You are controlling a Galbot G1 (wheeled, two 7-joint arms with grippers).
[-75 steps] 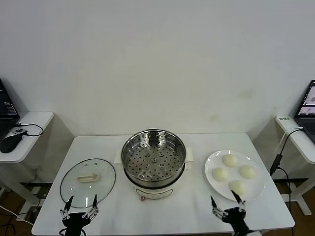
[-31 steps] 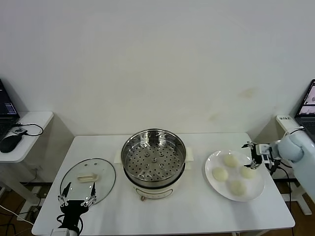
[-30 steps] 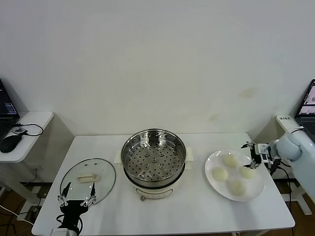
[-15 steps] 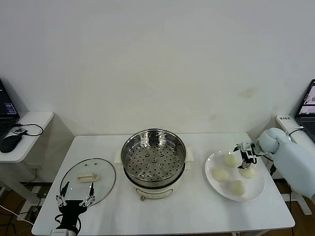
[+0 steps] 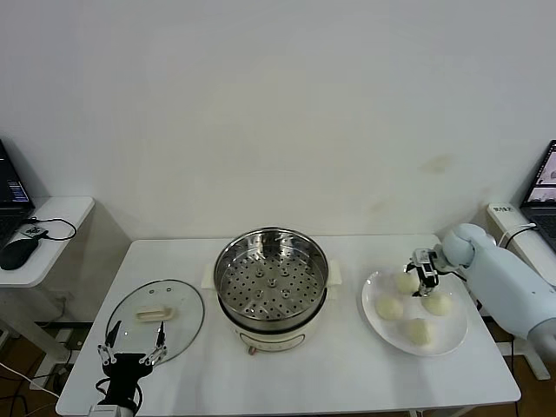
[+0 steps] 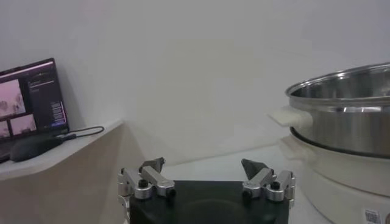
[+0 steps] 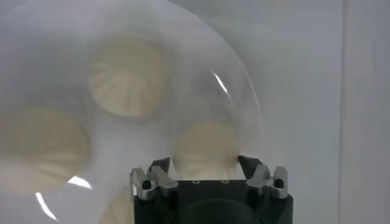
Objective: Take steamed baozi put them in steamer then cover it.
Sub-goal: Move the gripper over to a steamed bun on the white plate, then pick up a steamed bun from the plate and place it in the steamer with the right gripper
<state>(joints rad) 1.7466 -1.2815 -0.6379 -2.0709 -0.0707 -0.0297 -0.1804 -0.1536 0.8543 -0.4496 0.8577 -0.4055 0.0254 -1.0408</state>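
Note:
Four pale baozi lie on a white plate at the table's right. My right gripper is down over the plate's far side. In the right wrist view one baozi fills the gap of that gripper, and both fingertips touch its sides. The shiny steamer stands uncovered at the table's middle, and nothing lies on its perforated tray. My left gripper waits open at the front left, by the near edge of the glass lid. The left wrist view shows that gripper holding nothing, with the steamer beyond it.
The steamer sits on a white electric base with side handles. Side tables flank the work table: one on the left holds a mouse and a laptop, one on the right holds another laptop.
My right arm swung in from the plate's right edge to its far side. Its jaws narrowed round a baozi. The left gripper stayed in place.

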